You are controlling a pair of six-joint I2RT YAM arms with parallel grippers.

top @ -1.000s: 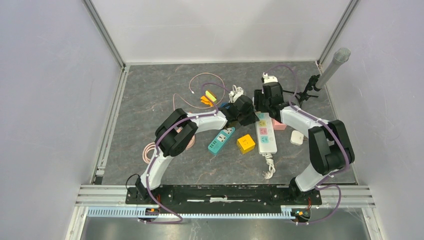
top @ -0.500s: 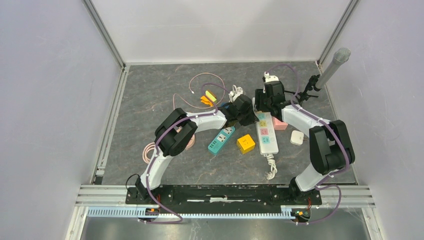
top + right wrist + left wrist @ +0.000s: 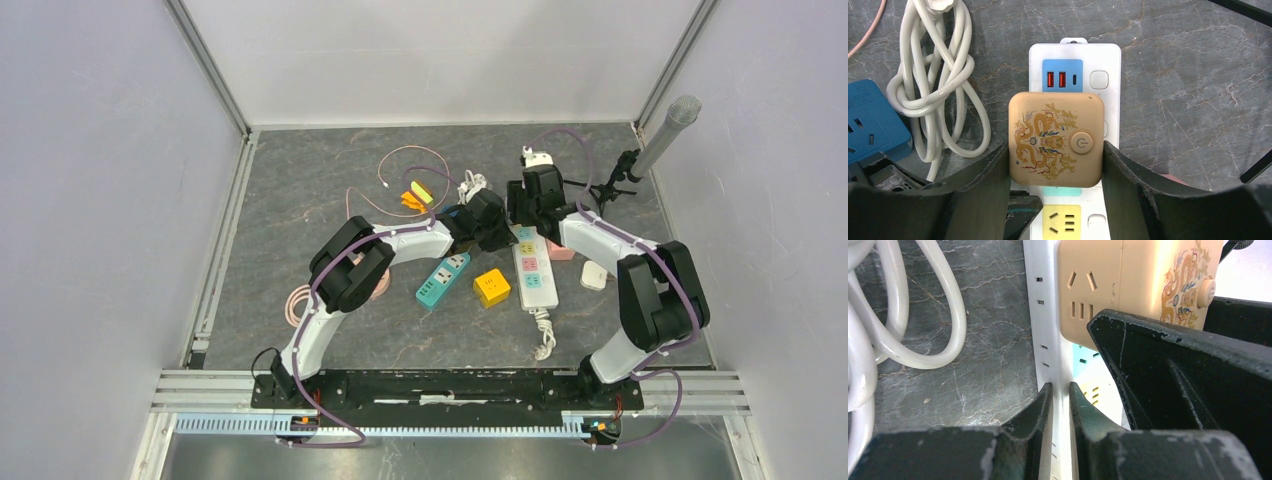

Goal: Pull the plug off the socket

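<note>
We see the tan, dragon-printed plug [image 3: 1055, 137] seated in the white power strip [image 3: 1075, 52] near its far end, just on the near side of the USB ports, on the grey counter [image 3: 1198, 75]. Our right pincer [image 3: 1055, 150] grips the plug, one finger pressed against each side. Our left pincer [image 3: 1060, 390] is closed on the strip's left edge, pinching it. A coiled white cable [image 3: 943, 90] lies just left of the strip.
</note>
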